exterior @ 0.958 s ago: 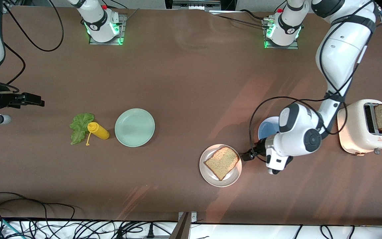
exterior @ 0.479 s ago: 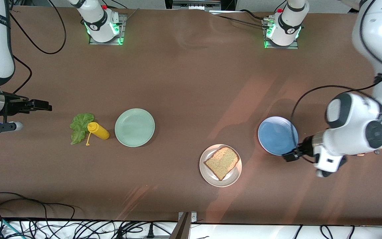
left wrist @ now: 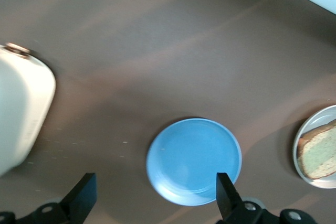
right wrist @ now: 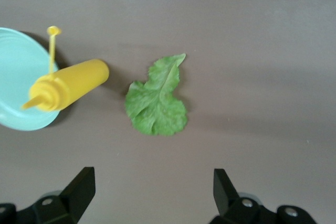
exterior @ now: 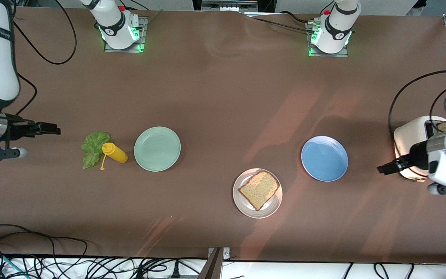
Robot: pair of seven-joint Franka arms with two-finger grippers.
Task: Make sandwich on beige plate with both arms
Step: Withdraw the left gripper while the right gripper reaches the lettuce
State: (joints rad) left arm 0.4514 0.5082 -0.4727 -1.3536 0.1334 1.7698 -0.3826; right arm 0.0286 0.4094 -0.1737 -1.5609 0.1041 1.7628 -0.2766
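**Sandwich: one slice laid, lettuce and second slice outstanding**

Sandwich, part-built: one bread slice [exterior: 259, 189] lies flat on the beige plate [exterior: 242, 204], nearer the front camera than the blue plate [exterior: 324, 158], which is bare

Lettuce leaf [exterior: 92, 148]: flat on the table toward the right arm's end, just apart from the yellow squeeze bottle [exterior: 115, 152], which stands beside the mint-green plate [exterior: 157, 148]

Second slice [exterior: 444, 126]: its top shows in the toaster [exterior: 410, 138] at the left arm's end, mostly hidden by the arm

Left gripper [exterior: 386, 168]: jaws spread wide, nothing between them, over the table just beside the toaster

Right gripper [exterior: 48, 128]: jaws spread wide, empty, over bare table near the lettuce; the wrist view frames the leaf between the fingers [right wrist: 79, 184]

Change from a second ago: the left gripper was at the beige plate's rim and has swung away past the blue plate to the toaster; the right gripper has edged a little toward the lettuce. Bread, plates, bottle and leaf have not moved

Judgement: first slice counts as placed; the arms appear to be heading for the two remaining parts, lettuce due next
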